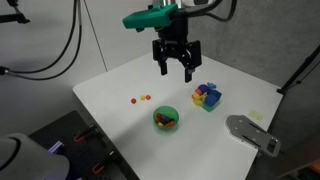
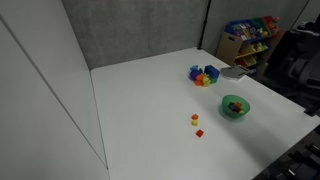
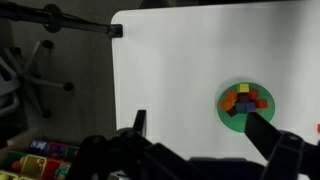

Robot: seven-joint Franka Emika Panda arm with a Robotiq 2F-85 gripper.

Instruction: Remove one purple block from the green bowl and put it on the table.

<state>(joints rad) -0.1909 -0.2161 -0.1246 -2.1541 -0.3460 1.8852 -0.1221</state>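
Note:
The green bowl (image 1: pixel 157 124) sits on the white table (image 1: pixel 115 115) near its front edge and holds several small blocks. In the wrist view the bowl (image 3: pixel 231 122) holds orange, yellow, red and dark blocks and a purple block (image 3: pixel 250 106). My gripper (image 1: pixel 175 64) is open and empty. It hangs well above the table. In the wrist view its fingers (image 3: pixel 200 135) frame bare table, with the bowl by the right finger. The bowl (image 2: pixel 244 112) also shows in an exterior view where the gripper is out of view.
A blue, yellow and purple cluster of blocks (image 1: pixel 207 96) stands behind the bowl. Three small loose blocks (image 1: pixel 140 98) lie on the table beside it. A grey metal device (image 1: pixel 250 133) sits at the table edge. A shelf of coloured bins (image 2: pixel 250 40) stands beyond the table.

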